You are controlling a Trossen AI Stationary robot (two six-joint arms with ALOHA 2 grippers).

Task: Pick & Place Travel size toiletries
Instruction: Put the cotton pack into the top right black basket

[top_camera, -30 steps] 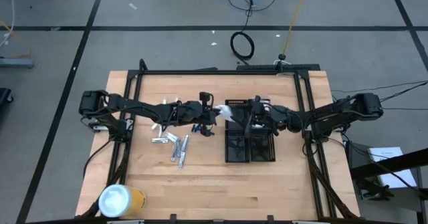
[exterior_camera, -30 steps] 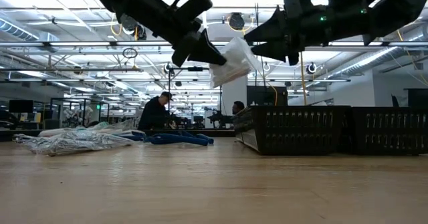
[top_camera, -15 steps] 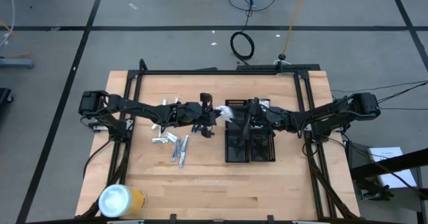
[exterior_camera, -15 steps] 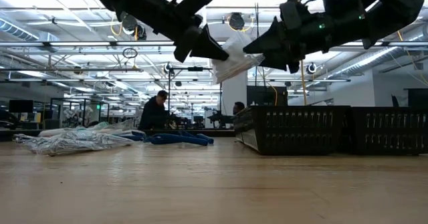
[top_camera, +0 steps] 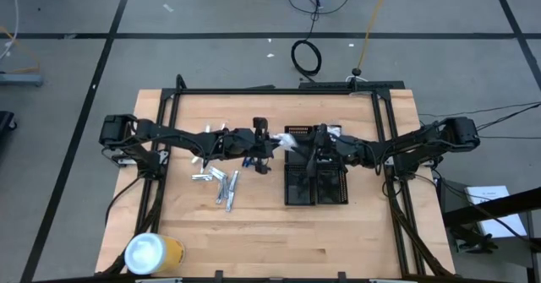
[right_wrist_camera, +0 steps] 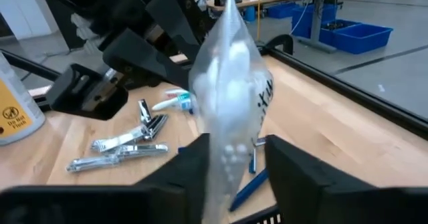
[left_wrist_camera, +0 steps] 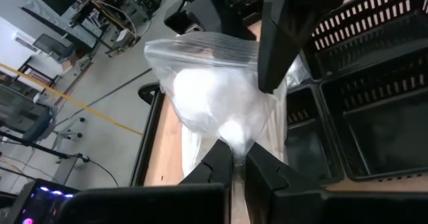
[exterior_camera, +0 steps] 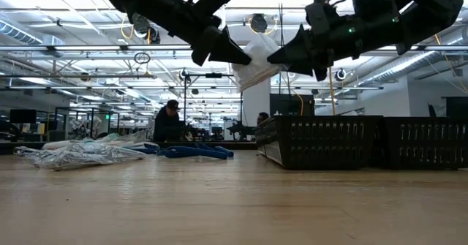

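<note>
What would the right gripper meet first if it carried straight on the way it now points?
The right gripper already has the clear packet between its fingers; straight beyond that it would probably meet the left gripper, shut on the packet's other side, though depth is uncertain.

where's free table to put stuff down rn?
Free: bare wood along the near edge between the yellow cylinder and the black trays, and the right strip beyond the trays. Crowded: mid-table, where both claws meet over the clear packet, and the toiletries pile left of the trays.
</note>
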